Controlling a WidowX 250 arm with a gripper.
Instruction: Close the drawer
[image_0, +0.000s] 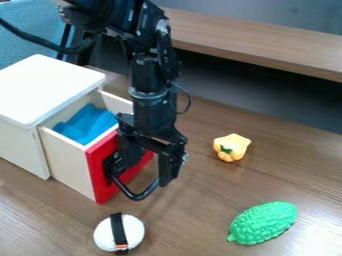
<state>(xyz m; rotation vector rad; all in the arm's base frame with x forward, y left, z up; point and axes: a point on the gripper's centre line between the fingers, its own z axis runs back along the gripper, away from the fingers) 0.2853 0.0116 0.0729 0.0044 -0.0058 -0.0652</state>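
White toy: nearest me, an egg-shaped piece (119, 233) with a black band round it, below the drawer's front corner.
Tabletop: wood-grained surface (200, 220) carrying everything I work with.
Cabinet: pale box (47, 90) at the left, its white top level.
Arm: black, coming down from the top edge (148, 75) to the drawer's front.
Drawer: upright and open (65, 160), sticking out of the cabinet towards the lower right. I read its long axis as the sliding line, upper left to lower right; the part inside is hidden. Closing it is the step in hand. I judge that I need a steady push to the upper left, square to the red front (101, 170), since pushing off-centre could make it bind.
Hand: pointing down at the red front (167, 167), close by the handle; it is open, but I cannot tell whether it is touching.
Handle: dark curved bar (137, 196) jutting from the front; I would watch for it snagging me.
Blue cloth: inside the drawer (87, 124).
Green toy: bumpy, lying lower right (262, 223).
Yellow toy: lobed, right of the hand, well apart (232, 146).
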